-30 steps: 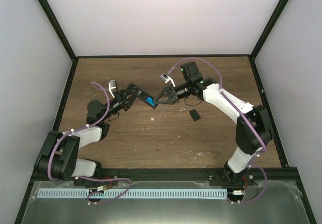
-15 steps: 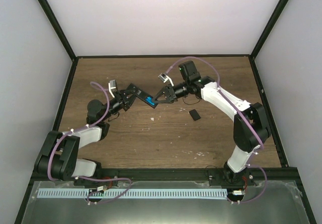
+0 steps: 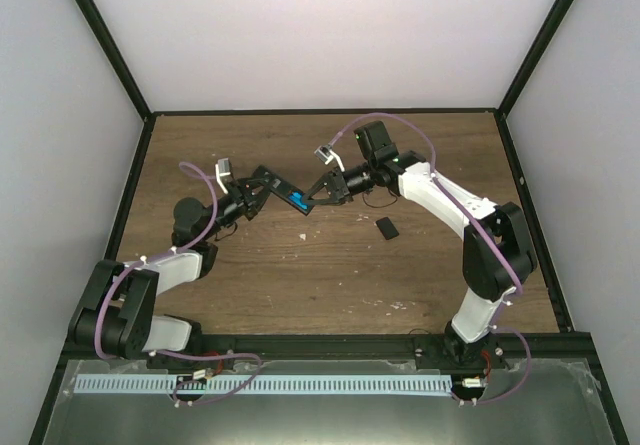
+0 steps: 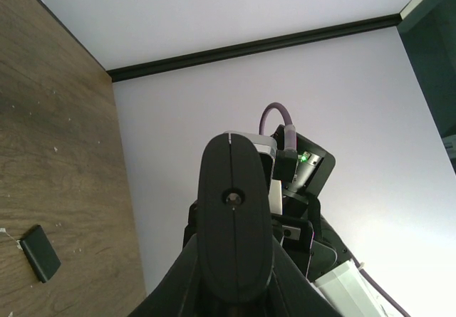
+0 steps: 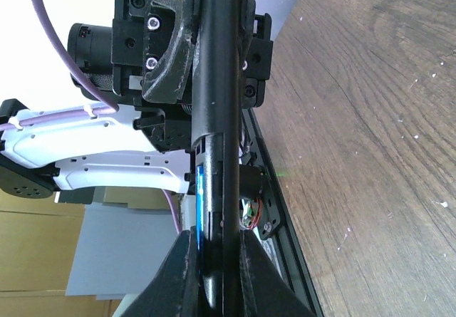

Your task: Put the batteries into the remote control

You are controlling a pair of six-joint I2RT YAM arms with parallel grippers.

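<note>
The remote control (image 3: pixel 280 189), a slim black bar, is held above the table between both arms. My left gripper (image 3: pixel 262 187) is shut on its left half. In the left wrist view the remote (image 4: pixel 235 238) points end-on away from the camera. Bright-blue batteries (image 3: pixel 298 200) sit in the remote's open right end. My right gripper (image 3: pixel 312 201) is shut on that end. In the right wrist view its fingers (image 5: pixel 182 274) squeeze the remote (image 5: pixel 217 117) from both sides, one pad against a blue battery (image 5: pixel 200 196).
The small black cover piece (image 3: pixel 386 228) lies on the wooden table right of the grippers and shows again as the cover (image 4: pixel 39 253) in the left wrist view. White specks of debris (image 3: pixel 304 235) dot the table. Black frame posts stand at the table's corners.
The right gripper's jaws have narrowed onto the battery end of the remote. The left arm and the remote have stayed where they were.
</note>
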